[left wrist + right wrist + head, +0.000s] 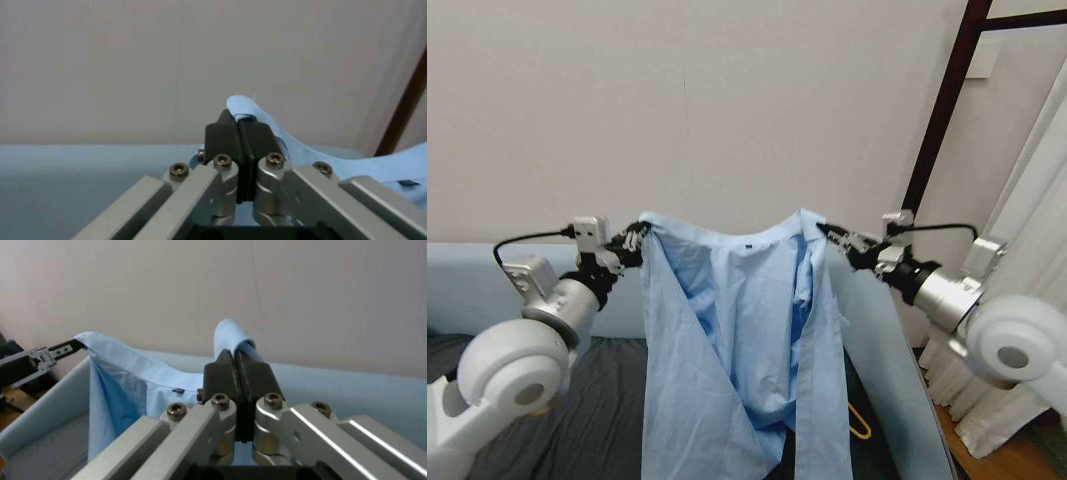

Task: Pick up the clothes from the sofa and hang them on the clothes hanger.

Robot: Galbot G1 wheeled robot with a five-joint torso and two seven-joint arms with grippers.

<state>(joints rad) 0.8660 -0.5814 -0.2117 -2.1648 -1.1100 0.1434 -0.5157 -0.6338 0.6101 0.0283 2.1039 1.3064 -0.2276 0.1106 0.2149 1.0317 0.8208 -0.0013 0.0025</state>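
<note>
Since left gripper (637, 238) and right gripper (830, 234) are pinching its collar's ends, the shirt (737, 340) is hanging spread. This is probably easing hanging.

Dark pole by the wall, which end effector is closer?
Right. The right end effector, shut on one end of the blue shirt's collar, is on the side toward the dark pole; the left end effector grips the collar's other end, beyond the shirt.
</note>
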